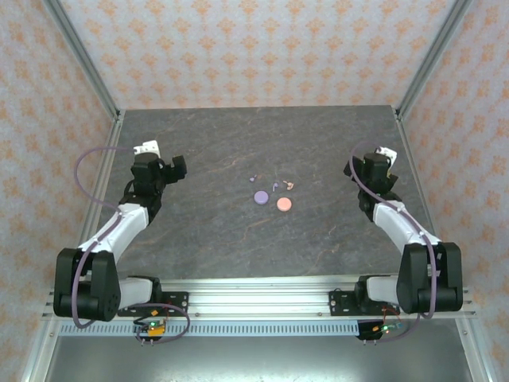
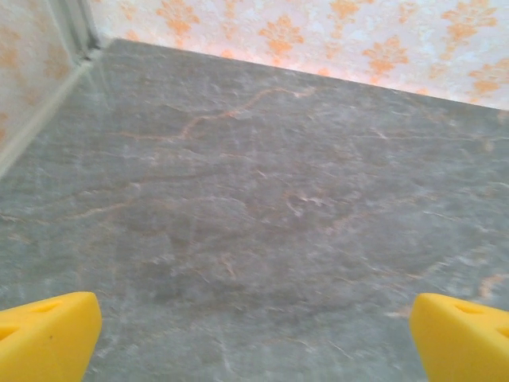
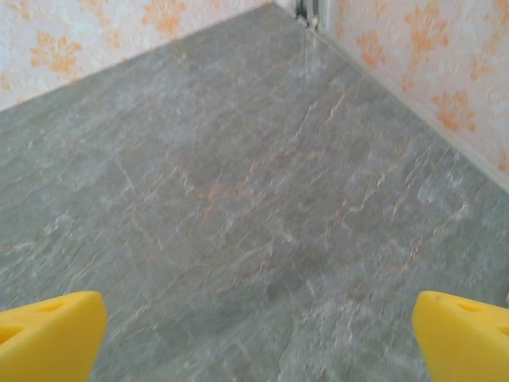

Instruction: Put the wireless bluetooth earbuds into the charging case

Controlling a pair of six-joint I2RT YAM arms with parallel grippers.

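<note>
Two flat round charging cases lie side by side at the table's middle, one purple point(image 1: 260, 196) and one peach point(image 1: 284, 204). Just behind them are the tiny loose earbuds: a pale purple one point(image 1: 254, 177), another purple one point(image 1: 275, 186) and a pinkish-peach one point(image 1: 288, 184). My left gripper point(image 1: 163, 165) hovers far to their left, open, and its yellow fingertips point(image 2: 48, 338) stand wide apart over bare table. Far to the right of the cases is my right gripper point(image 1: 374, 163), also open, with yellow fingertips point(image 3: 52, 338) spread over bare table.
The grey marbled table point(image 1: 215, 231) is closed in by patterned orange walls at the back and sides, with metal posts point(image 1: 79, 56) in the corners. An aluminium rail point(image 1: 262, 298) carrying both arm bases runs along the near edge.
</note>
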